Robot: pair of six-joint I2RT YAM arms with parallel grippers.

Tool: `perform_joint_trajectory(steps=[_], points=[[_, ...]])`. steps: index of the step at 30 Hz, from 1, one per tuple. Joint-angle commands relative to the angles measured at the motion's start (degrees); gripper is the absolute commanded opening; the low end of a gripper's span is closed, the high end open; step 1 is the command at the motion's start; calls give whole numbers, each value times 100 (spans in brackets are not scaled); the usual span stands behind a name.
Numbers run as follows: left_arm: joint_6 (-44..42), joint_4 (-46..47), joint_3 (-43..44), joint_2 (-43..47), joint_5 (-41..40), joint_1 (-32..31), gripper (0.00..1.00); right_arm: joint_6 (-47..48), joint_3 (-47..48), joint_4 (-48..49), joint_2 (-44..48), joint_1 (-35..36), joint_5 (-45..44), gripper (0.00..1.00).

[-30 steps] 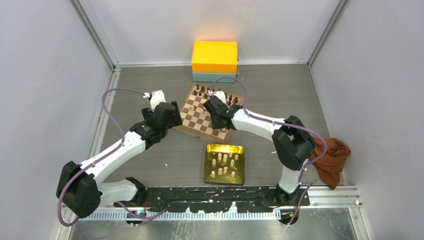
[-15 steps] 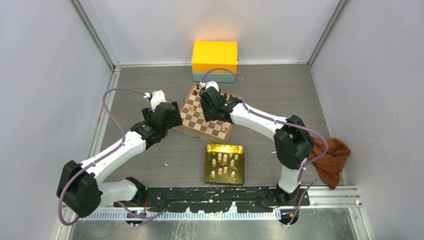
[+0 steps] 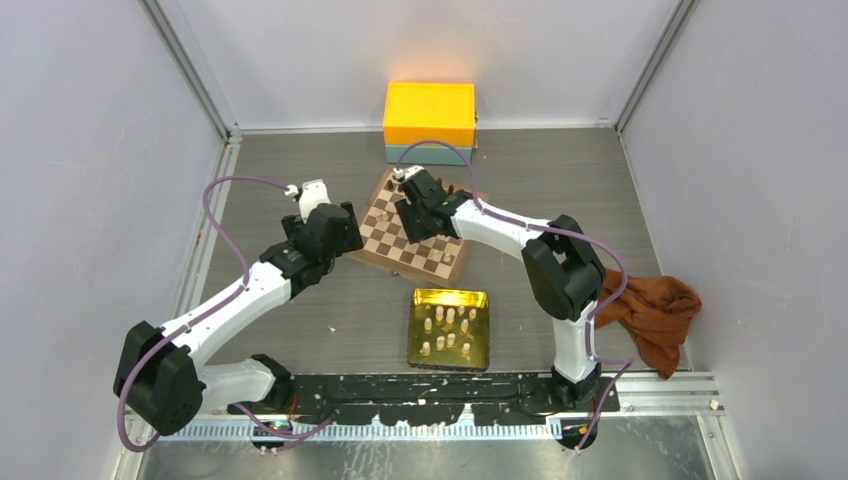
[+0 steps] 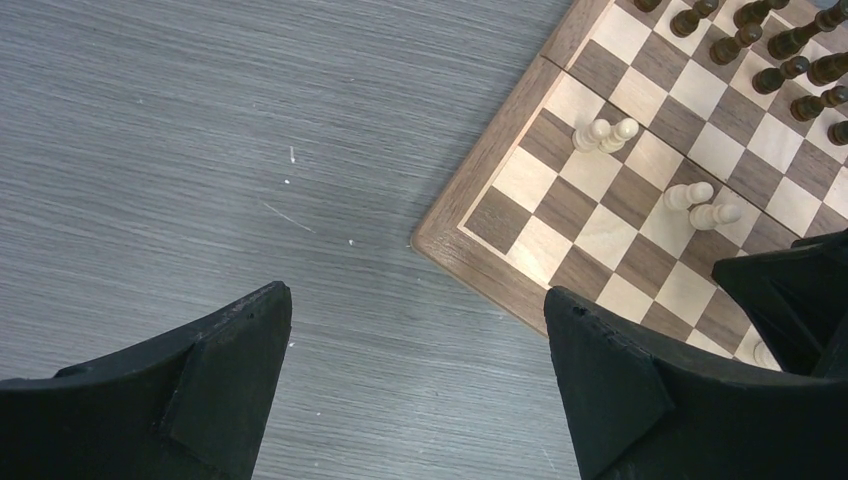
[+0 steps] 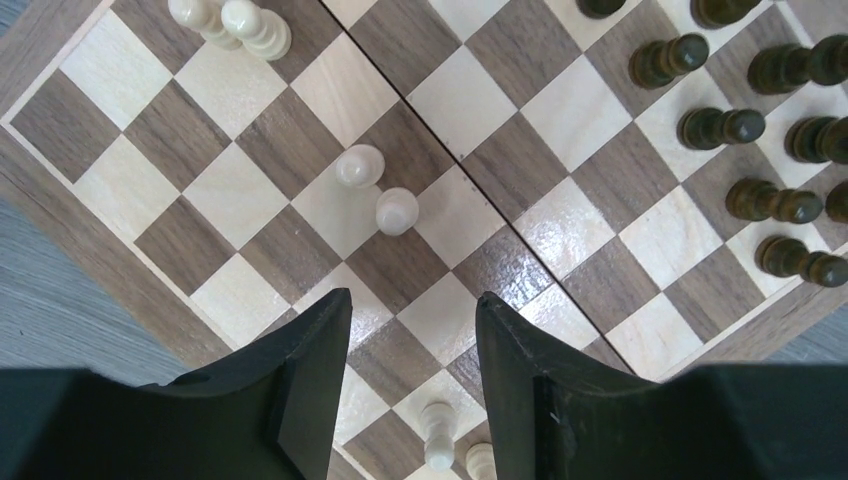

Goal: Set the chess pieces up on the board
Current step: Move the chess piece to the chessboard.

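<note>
Right wrist view: your right gripper is released with nothing between its fingers, and two cream chess pieces stand just above the gap at centre frame on the board. Your left gripper is spread wide and empty over the grey table, with the board's corner at the right of that frame.

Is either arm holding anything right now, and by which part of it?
Nothing is held. The left tool and the right tool both stand open, gripping nothing.
</note>
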State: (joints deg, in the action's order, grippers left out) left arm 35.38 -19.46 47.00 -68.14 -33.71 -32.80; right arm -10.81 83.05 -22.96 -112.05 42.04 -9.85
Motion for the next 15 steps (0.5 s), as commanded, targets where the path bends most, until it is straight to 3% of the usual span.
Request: perform_joint_trajectory(steps=[1,15], points=[[-48,322,105,73,5,58,98,238,266,503,-15,-81,275,54],[-39,382,72,-20,49,124,98,326,503,600,-324,-202,703,47]])
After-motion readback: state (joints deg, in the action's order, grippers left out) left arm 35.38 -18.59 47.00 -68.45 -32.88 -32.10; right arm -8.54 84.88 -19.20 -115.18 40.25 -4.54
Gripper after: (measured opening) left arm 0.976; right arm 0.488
